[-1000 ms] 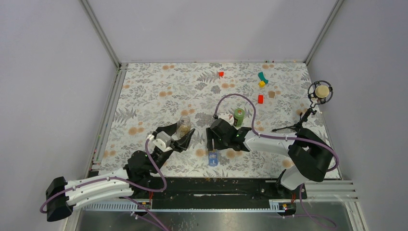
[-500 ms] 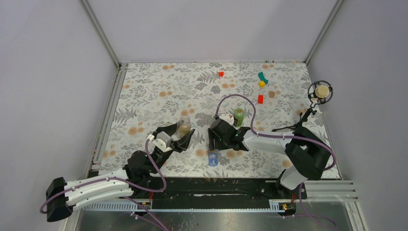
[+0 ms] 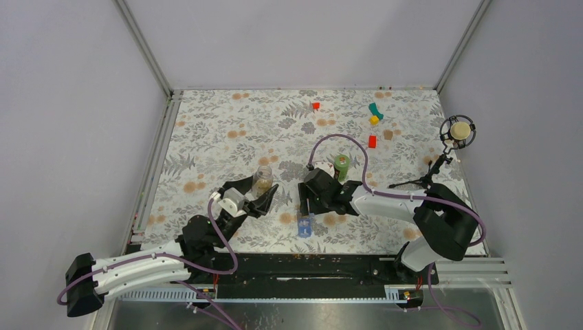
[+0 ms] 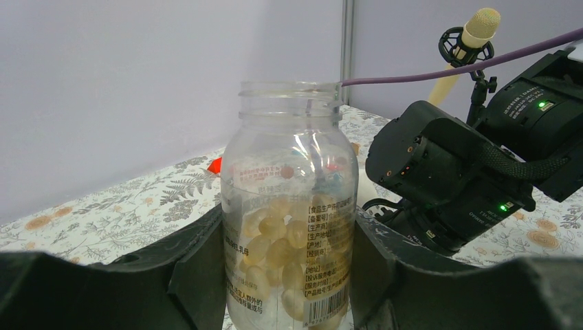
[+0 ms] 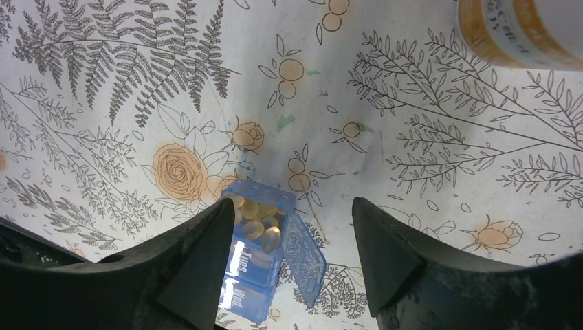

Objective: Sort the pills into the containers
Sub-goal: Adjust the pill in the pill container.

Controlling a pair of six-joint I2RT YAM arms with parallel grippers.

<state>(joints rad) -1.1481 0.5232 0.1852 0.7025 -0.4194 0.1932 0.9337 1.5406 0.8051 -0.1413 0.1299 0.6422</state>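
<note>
Left hand (image 4: 289, 278) is clamping the smooth clear bottle (image 4: 289, 199) while right hand (image 5: 292, 230) is hovering wide over the translucent blue pill box (image 5: 256, 265), open floral table (image 5: 426, 137) around

**Layout of the surface.** The pill box (image 5: 254, 265) lies on the surface (image 3: 206, 137) close to its near edge, about midway across and beneath the right tool (image 5: 292, 206). Pills (image 5: 258, 223) lie in an end compartment of the box. To the left, a pill bottle (image 3: 262, 177) stands upright between the jaws of the left tool (image 3: 263, 185). A second bottle (image 3: 342, 165) stands just behind the right tool. Blocks (image 3: 372, 141) lie scattered at the far right, and a microphone (image 3: 458, 129) stands at the right edge.
</note>
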